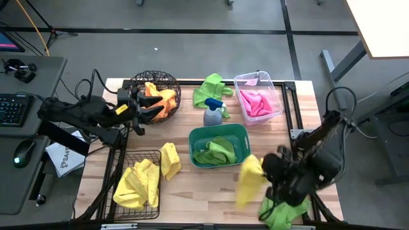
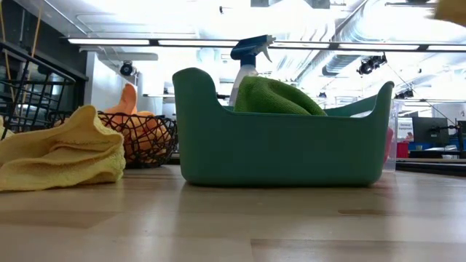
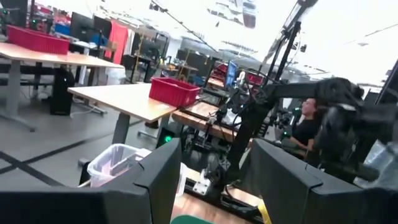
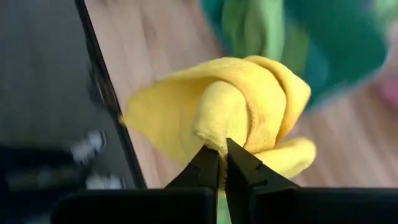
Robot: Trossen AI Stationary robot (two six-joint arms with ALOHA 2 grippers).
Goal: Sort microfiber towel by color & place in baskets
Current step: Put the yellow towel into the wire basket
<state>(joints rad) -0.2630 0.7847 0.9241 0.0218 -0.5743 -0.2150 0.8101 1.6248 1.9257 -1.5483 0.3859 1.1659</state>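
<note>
Pinched nearly together, the right gripper's (image 4: 222,163) jaws are clamping a fold of a yellow towel (image 4: 239,109), which is bunching up just ahead of the fingertips. From above, that gripper (image 1: 267,171) is hanging over the near right part of the table (image 1: 198,191) with the yellow cloth (image 1: 248,181) drooping beside it, and a lime green towel (image 1: 281,214) is lying under the arm at the table's near right edge.

Partly open, the left gripper's (image 3: 214,180) jaws are holding nothing; the two dark fingers (image 3: 155,180) are framing open room beyond. In the high view this gripper (image 1: 142,108) is sitting at the round dark wire basket (image 1: 153,82), which is holding orange towels (image 1: 161,100) with a bit of yellow on top.

Just beside the right gripper, the teal-green tub (image 1: 218,133) is holding green towels (image 1: 216,151). Behind the tub, the grey spray bottle (image 1: 213,114) is standing with its blue top, another green towel (image 1: 211,89) is lying loose beyond it, and the clear bin (image 1: 257,82) is holding pink towels (image 1: 255,103). Near the left front, the rectangular black wire basket (image 1: 137,211) is holding yellow towels (image 1: 137,184), and one more yellow cloth (image 1: 170,160) is lying on the wood just beside it.
</note>
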